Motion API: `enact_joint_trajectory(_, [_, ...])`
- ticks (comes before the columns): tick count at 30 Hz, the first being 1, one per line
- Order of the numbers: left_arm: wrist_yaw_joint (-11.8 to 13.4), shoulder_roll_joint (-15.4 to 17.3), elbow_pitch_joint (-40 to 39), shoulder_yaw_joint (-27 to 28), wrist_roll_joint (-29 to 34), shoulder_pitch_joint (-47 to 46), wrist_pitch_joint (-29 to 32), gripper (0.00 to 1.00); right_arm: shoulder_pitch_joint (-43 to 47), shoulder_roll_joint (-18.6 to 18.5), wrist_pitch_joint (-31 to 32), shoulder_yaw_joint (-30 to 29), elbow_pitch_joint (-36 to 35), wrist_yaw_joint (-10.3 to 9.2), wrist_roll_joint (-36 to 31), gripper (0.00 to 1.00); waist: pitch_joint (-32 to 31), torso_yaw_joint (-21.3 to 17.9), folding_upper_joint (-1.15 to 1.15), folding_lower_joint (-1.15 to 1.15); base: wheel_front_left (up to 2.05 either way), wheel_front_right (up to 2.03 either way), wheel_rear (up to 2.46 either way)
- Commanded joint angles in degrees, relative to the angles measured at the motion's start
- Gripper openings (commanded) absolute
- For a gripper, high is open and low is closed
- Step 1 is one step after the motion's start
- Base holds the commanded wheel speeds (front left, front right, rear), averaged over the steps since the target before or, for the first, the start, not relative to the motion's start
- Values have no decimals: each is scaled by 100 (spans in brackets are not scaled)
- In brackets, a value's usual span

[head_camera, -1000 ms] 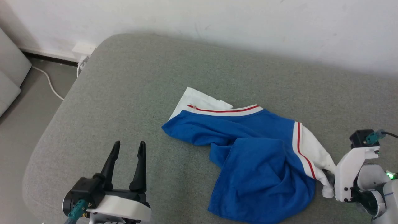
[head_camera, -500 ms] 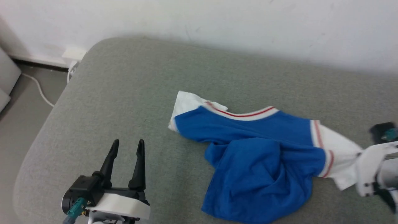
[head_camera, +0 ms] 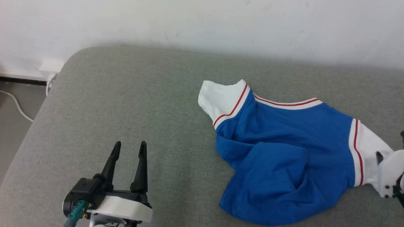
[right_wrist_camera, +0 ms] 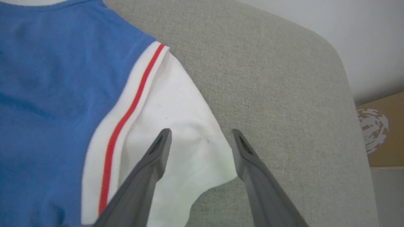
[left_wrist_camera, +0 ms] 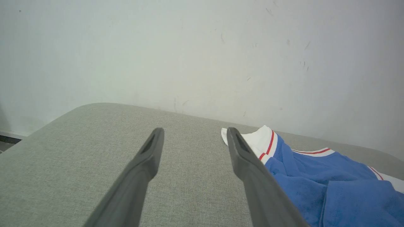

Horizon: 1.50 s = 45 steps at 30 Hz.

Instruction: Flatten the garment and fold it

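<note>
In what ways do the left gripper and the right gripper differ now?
The left gripper is over bare grey cushion; the right gripper is over the white sleeve. The left gripper is apart from the garment; the right gripper frames its sleeve edge. Both are open.

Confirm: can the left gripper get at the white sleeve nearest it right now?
Probably yes. The left gripper is open, and bare grey cushion lies between it and that white sleeve; nothing blocks the way, though it's a reach forward-right.
</note>
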Motion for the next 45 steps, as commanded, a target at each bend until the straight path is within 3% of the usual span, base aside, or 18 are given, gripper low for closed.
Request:
enact_joint_trajectory(1, [-15,-13,12,6,10,-87,-27,100,-146,77,-177,-26,-44,-12,-42,100,-16,-122,0,0,0,0,0])
enact_joint_trajectory(8, [-48,-13,47,41,55,-135,-27,100,-88,446,-1163,185,-663,-12,174,100,-165,-463,0,0,0,0,0])
enact_joint_trajectory(15, [-82,-5,487,-161,26,-294,-13,100,624,908,-2322,402,-1698,-12,568,100,-251,-798,0,0,0,0,0])
enact_joint_trajectory(21, [-99,300,1257,-610,-94,-1096,616,100,1128,1350,-2744,462,-2170,-12,787,100,-72,-1140,0,0,0,0,0])
enact_joint_trajectory(24, [-102,588,1450,-1095,-497,-1671,1091,100,1170,1440,-2783,480,-2292,-12,816,100,119,-1307,0,0,0,0,0])
enact_joint_trajectory(27, [-103,1093,1701,-1568,-801,-2404,1822,100,1109,1484,-2813,459,-2385,-12,753,100,375,-1473,0,0,0,0,0])
enact_joint_trajectory(31, [-103,1508,2228,-1786,-1320,-3368,2929,100,954,1519,-2876,463,-2445,-12,706,100,691,-1719,0,0,0,0,0])
enact_joint_trajectory(39, [-104,1972,3233,-2126,-1900,-4605,4989,100,746,1548,-3039,589,-2331,-12,495,100,1177,-2194,0,0,0,0,0])
enact_joint_trajectory(45, [-101,2228,3656,-2236,-1949,-5050,5550,100,629,1554,-3225,686,-2088,-12,567,100,1414,-2412,0,0,0,0,0])
